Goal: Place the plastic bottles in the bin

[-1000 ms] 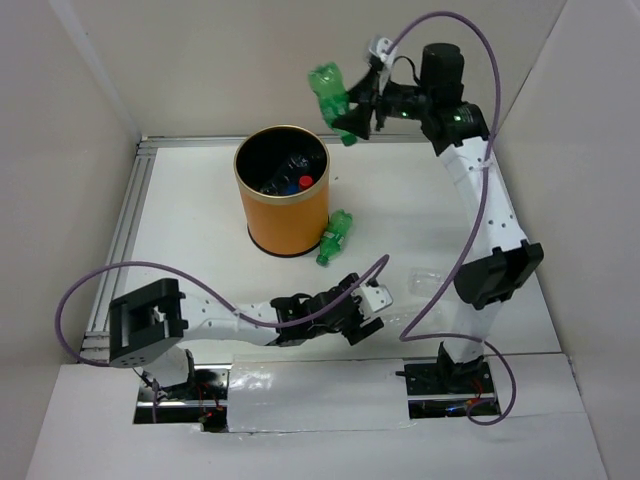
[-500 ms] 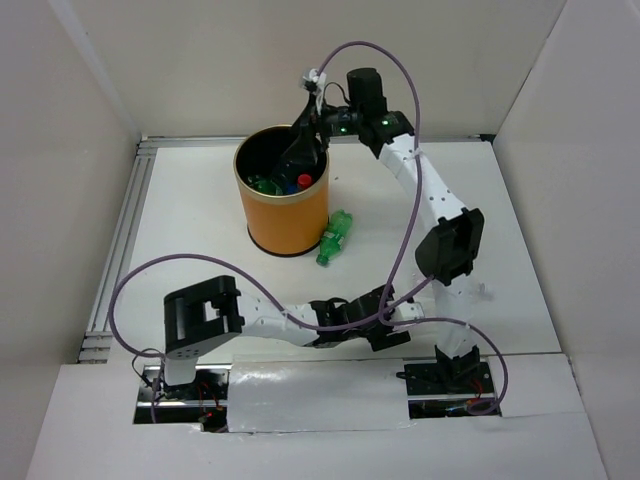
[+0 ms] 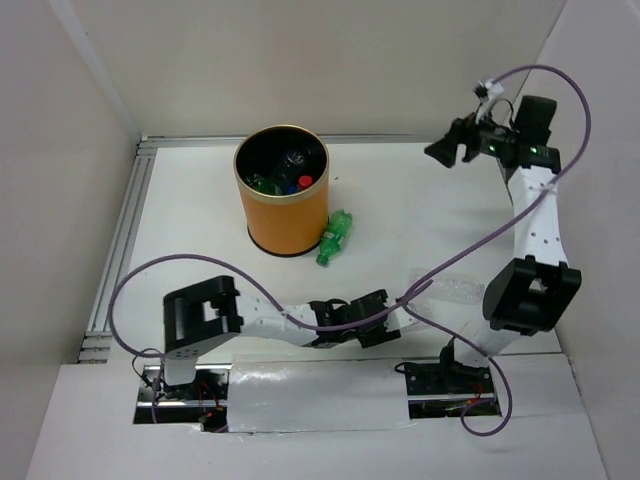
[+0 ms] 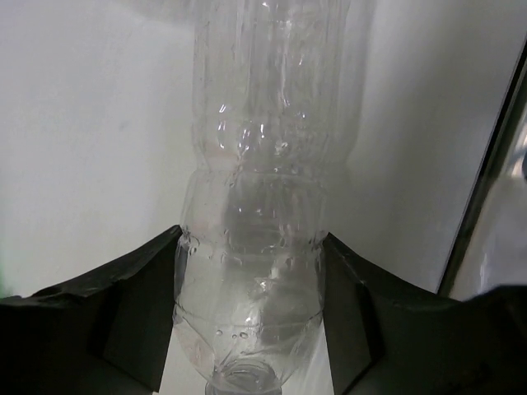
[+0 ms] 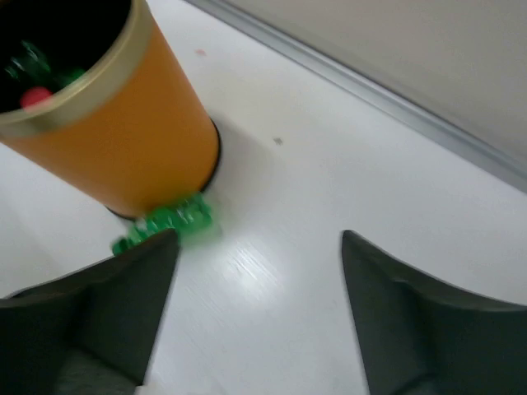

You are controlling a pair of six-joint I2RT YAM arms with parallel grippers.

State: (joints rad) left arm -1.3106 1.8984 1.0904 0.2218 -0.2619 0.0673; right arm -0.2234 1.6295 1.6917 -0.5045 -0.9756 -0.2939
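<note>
The orange bin (image 3: 288, 212) stands at the back left of centre and holds a green bottle (image 3: 264, 184) and red-capped and blue-capped bottles. Another green bottle (image 3: 335, 238) lies on the table against the bin's right side; it also shows in the right wrist view (image 5: 173, 220) beside the bin (image 5: 115, 148). My left gripper (image 3: 393, 320) is low near the front edge, its jaws against both sides of a clear bottle (image 4: 255, 247), whose neck points at the camera. That clear bottle (image 3: 448, 290) lies toward the right arm. My right gripper (image 3: 446, 152) is raised at the back right, open and empty (image 5: 259, 239).
White walls enclose the table on three sides. A metal rail (image 3: 120, 235) runs along the left edge and another along the back (image 5: 387, 103). The purple cables loop above the table. The right arm's elbow (image 3: 528, 290) stands close to the clear bottle.
The right gripper carried a green bottle over the bin, let it go inside, and has swung back to the right, empty. The left gripper reached the clear bottle and has stayed on it.
</note>
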